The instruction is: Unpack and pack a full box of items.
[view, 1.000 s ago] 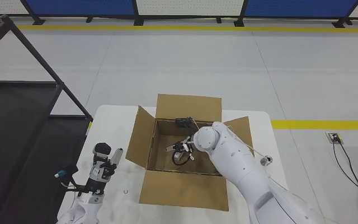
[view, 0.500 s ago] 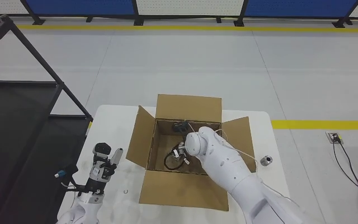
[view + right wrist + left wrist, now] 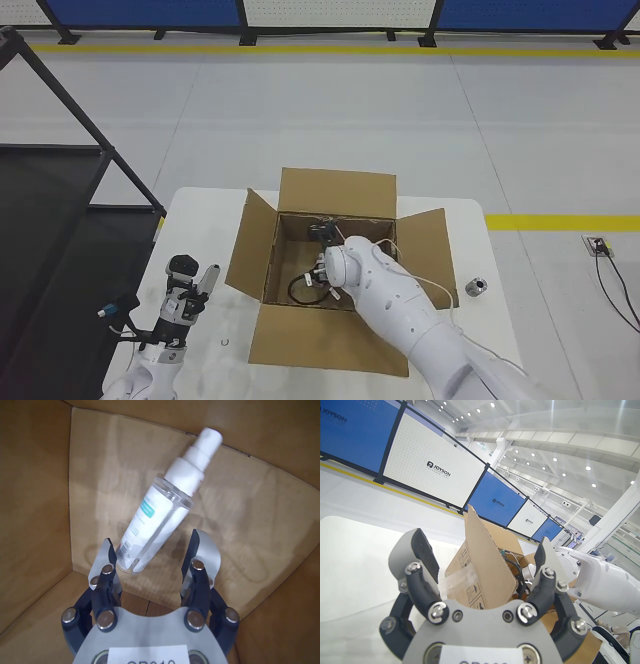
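Note:
An open cardboard box point(image 3: 300, 340) stands in the middle of the white table point(image 3: 205, 215). My right arm point(image 3: 385, 290) reaches down into it. On the box floor lies a clear spray bottle point(image 3: 160, 510) with a white cap and a teal label. My right gripper point(image 3: 152, 540) is open, and the bottle's base sits between its fingers, close to one pad. My left gripper point(image 3: 481, 536) is open and holds nothing, to the left of the box point(image 3: 485, 560) beside its raised side flap. In the top view the left gripper point(image 3: 190, 285) stands near the table's left edge.
A small metal cylinder point(image 3: 476, 287) rests on the table to the right of the box. A tiny ring point(image 3: 227, 344) lies near the front left. A black cable loop point(image 3: 300, 290) hangs at the right wrist inside the box. A dark rack point(image 3: 50, 200) borders the table's left side.
My right arm has lowered and turned inside the box, carrying its cable loop along. The left arm has kept still.

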Available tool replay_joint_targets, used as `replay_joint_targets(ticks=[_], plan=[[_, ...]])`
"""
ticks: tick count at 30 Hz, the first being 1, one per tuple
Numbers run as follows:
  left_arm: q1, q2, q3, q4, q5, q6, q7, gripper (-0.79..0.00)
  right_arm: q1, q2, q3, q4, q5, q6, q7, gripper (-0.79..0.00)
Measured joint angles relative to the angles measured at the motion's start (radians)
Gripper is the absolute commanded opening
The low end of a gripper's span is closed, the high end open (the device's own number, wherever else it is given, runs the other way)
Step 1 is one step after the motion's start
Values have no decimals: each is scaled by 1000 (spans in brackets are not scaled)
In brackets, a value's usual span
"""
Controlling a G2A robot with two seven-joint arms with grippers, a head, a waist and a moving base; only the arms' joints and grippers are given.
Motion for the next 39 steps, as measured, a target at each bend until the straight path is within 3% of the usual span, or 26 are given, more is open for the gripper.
replay_joint_targets(ticks=[4, 18, 20, 23, 30, 39], plan=[[0, 0, 0, 0, 0, 0, 0, 0, -2, 3, 8, -13, -19, 18, 2, -394], [0, 0, 0, 0, 0, 0, 0, 0, -22, 3, 34, -21, -46, 7, 5, -413], [0, 0, 0, 0, 0, 0, 0, 0, -20, 1, 35, -17, -52, 7, 15, -493], [0, 0, 0, 0, 0, 0, 0, 0, -17, -1, 39, -11, -53, -6, 25, -785], [0, 0, 0, 0, 0, 0, 0, 0, 0, 12, 91, -3, -15, -79, 22, -785], [0, 0, 0, 0, 0, 0, 0, 0, -45, 95, 217, -132, 5, -274, 73, -785]])
